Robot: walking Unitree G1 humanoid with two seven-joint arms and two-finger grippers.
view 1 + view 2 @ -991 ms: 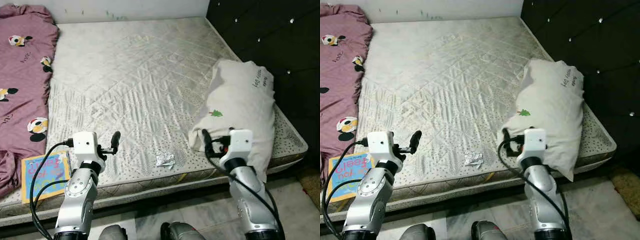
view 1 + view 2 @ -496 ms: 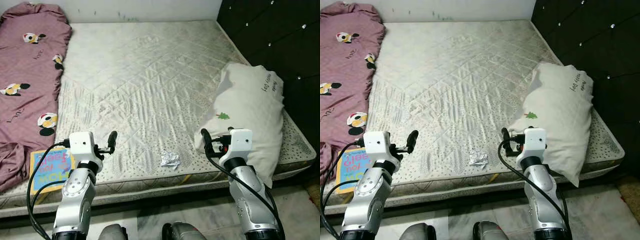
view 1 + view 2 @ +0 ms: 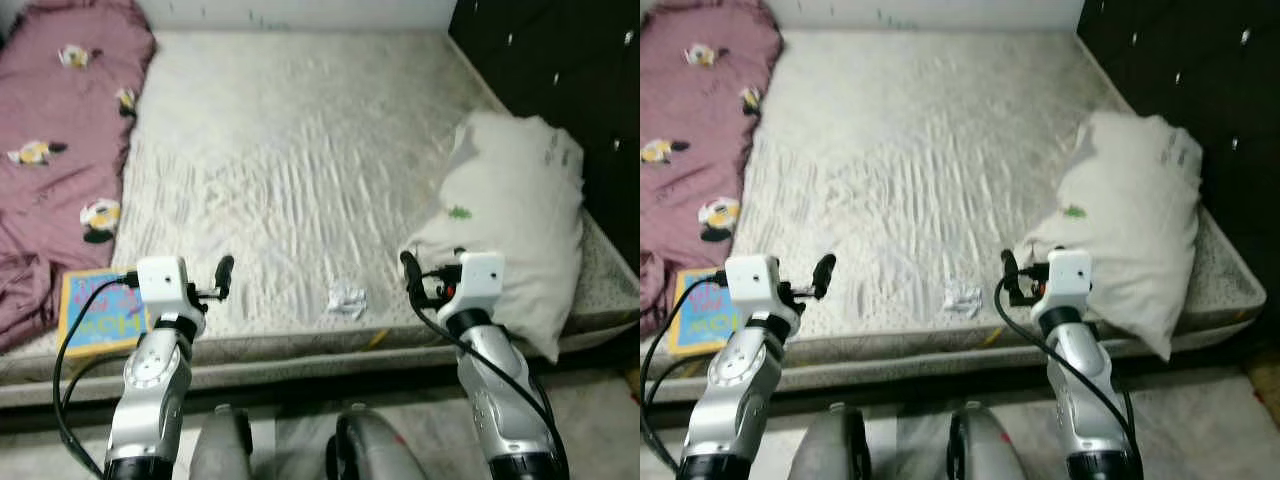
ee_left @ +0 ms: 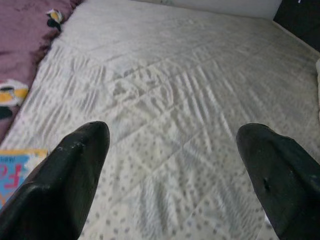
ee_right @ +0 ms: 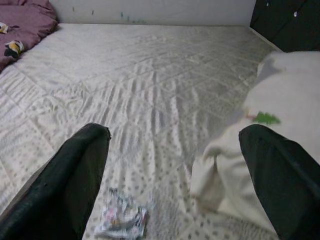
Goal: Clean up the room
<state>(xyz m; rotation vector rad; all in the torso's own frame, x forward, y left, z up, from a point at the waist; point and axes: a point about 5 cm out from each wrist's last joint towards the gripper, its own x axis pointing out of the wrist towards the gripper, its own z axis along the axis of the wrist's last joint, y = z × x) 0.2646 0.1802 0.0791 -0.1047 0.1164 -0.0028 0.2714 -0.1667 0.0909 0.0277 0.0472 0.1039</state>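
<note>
The quilted cream mattress [image 3: 300,150] lies open mid-bed; a white pillow [image 3: 510,220] blocks its right, a mauve patterned blanket [image 3: 60,130] its left.

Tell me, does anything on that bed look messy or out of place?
Yes. A small crumpled silvery wrapper lies near the front edge of the bare quilted white mattress. A colourful blue picture book sits at the left front corner beside a rumpled mauve cartoon-print blanket. The white pillow hangs over the right front corner.
</note>
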